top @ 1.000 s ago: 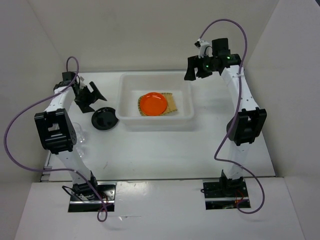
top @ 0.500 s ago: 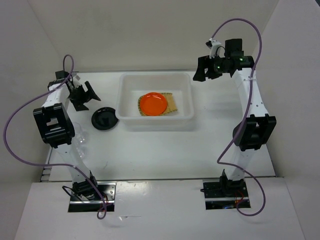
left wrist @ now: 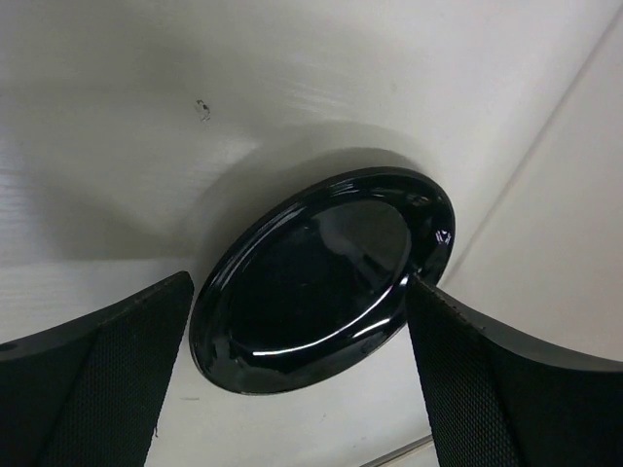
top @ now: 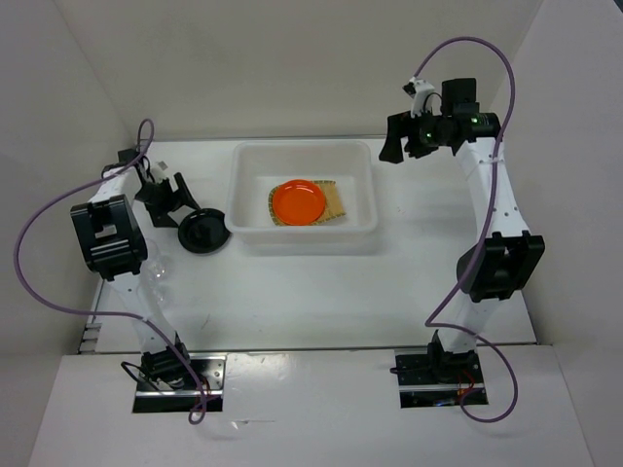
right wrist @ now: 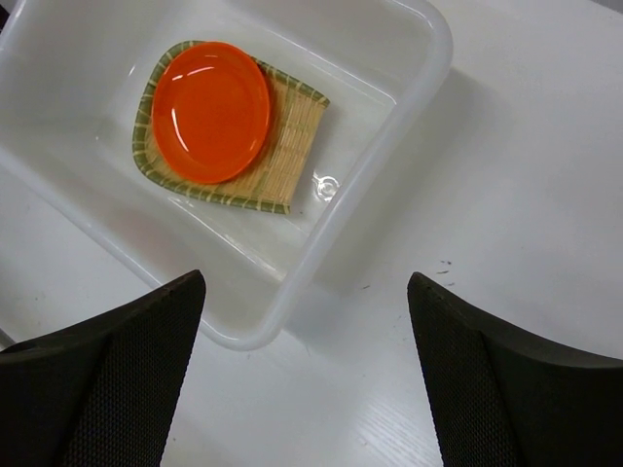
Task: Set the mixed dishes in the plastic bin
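Translucent white plastic makes up the plastic bin [top: 307,239], which sits mid-counter with its long side toward the arm bases; inside it lies the woven bamboo tray [right wrist: 284,161], rounded end to the left in the overhead view, and the orange plate [right wrist: 211,112] rests on top of that tray, covering most of its rounded half. The black plate [left wrist: 321,277] is outside the bin, flat on the white counter [top: 321,292] just beside the bin's left wall; the left claw [top: 173,197] is low at the plate's far-left edge with its jaws released and spread wide; in the left wrist view the two dark fingers [left wrist: 97,379] flank the plate on either side, the right one very close to the rim, though whether it touches cannot be told. The glass cup [top: 159,277] shows only faintly on the counter beside the left arm, nearer the bases than the black plate, and also outside the bin. The right claw [top: 399,146] is raised near the bin's far right corner, jaws released and grasping nothing; its wrist camera looks down on the bin's corner and the bare counter beside it.
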`<action>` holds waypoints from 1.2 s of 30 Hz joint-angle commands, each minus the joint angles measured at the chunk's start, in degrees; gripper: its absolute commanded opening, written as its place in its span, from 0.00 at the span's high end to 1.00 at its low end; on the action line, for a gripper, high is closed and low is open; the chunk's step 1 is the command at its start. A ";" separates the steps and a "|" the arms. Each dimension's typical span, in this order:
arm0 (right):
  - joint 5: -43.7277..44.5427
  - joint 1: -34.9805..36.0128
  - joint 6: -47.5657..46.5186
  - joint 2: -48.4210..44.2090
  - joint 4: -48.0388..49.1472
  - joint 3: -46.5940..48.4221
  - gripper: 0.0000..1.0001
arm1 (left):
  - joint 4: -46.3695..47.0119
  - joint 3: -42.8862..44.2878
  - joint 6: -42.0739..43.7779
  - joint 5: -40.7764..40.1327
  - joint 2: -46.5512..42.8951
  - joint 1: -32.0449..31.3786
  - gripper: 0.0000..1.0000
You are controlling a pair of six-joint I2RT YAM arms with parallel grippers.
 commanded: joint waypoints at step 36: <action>4.93 -0.46 -1.62 -5.44 0.56 -2.55 0.11 | 6.17 -12.16 5.78 14.60 1.99 0.29 0.61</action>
